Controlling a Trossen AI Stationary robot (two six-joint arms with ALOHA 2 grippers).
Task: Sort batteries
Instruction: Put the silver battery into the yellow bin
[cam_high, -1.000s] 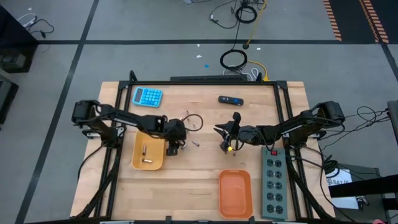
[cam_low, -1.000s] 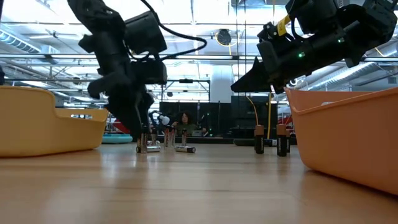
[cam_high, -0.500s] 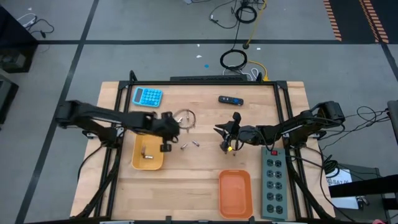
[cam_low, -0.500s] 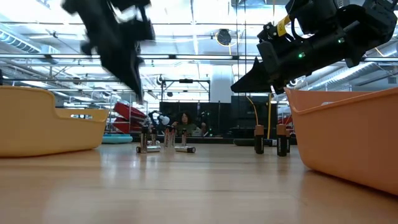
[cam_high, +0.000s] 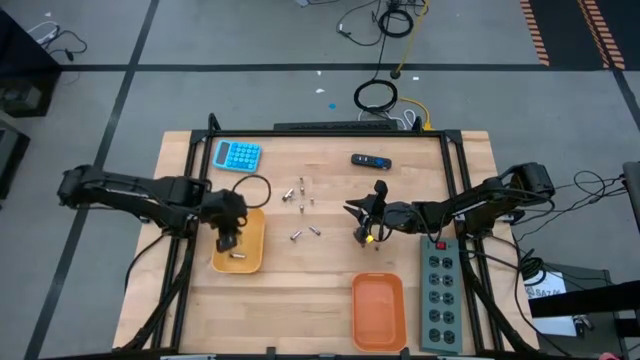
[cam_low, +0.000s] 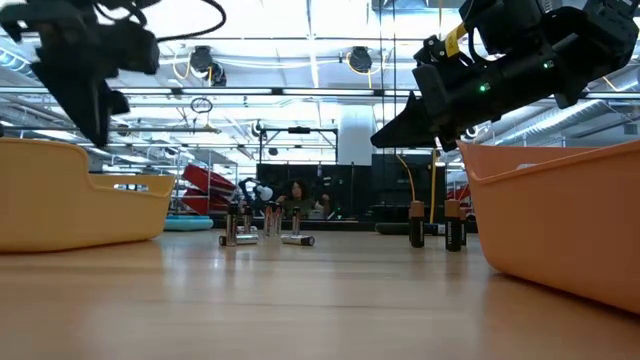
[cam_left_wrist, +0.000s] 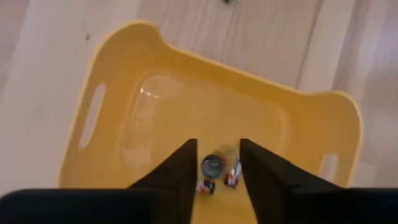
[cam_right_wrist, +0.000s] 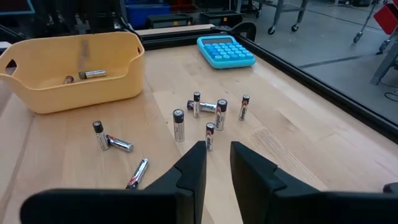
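Small silvery batteries (cam_right_wrist: 179, 124) with dark ends, about six in a loose cluster mid-table, mostly upright, one lying, an upright one touching a lying one nearer the yellow tray (cam_right_wrist: 37, 93), another lying apart, two lying inside that tray

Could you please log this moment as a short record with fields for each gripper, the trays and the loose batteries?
left gripper: open, over yellow tray
falling battery: blurred, above that tray
right gripper: open, waiting mid-table, empty
yellow tray contents: batteries
orange tray: nothing visible inside
loose batteries: scattered on table, some upright, some lying
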